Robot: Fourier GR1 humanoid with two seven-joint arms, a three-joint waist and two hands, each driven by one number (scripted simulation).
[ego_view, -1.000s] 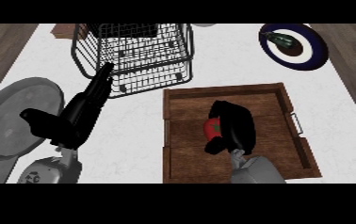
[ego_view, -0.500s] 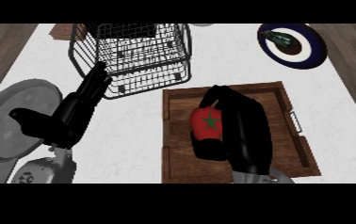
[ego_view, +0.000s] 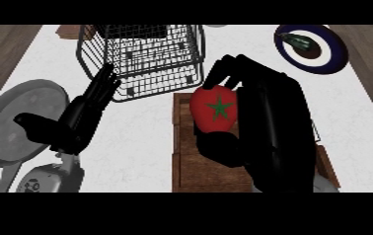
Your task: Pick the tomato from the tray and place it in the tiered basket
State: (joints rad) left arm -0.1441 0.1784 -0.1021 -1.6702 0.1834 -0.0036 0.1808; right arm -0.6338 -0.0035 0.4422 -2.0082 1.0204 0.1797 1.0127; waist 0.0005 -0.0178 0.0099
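Observation:
My right hand [ego_view: 270, 125] is raised high above the wooden tray [ego_view: 186, 150], fingers and thumb curled round the red tomato [ego_view: 215, 109] with its green star-shaped stem. The hand hides most of the tray. The black wire tiered basket [ego_view: 146, 61] stands just beyond and to the left of the tomato, its near rim close to my fingertips. My left hand [ego_view: 80, 115] stays at the left with straight fingers pointing up toward the basket's left side, holding nothing.
A dark blue plate [ego_view: 320, 51] with a dark vegetable lies at the back right. A grey round frying pan sits at the left edge under my left hand. Wooden surfaces border the white counter at both far corners.
My right hand has lifted the tomato up off the tray and carried it toward the basket; it looms much larger now. The left hand has barely moved.

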